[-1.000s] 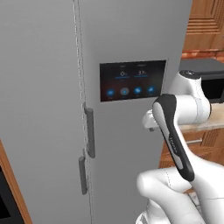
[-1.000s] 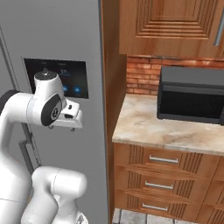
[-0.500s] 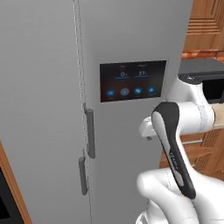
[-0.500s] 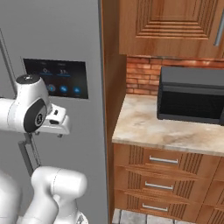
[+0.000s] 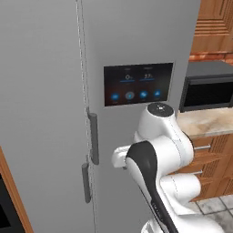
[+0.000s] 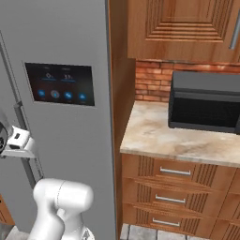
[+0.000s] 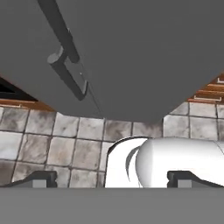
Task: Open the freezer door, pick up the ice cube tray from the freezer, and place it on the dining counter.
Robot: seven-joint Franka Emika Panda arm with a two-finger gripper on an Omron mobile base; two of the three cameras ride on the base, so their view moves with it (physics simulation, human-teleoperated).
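You see the freezer door closed, filling the left of the left base view, its bar handle at lower centre. In the hand view the gripper stands wide open, holding nothing, tips at the bottom corners.

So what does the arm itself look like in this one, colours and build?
A glossy white arm of rounded, bulbous segments, with a black band along one link and a grey cap on a joint. The end effector has two small dark finger tips. No cables visible.
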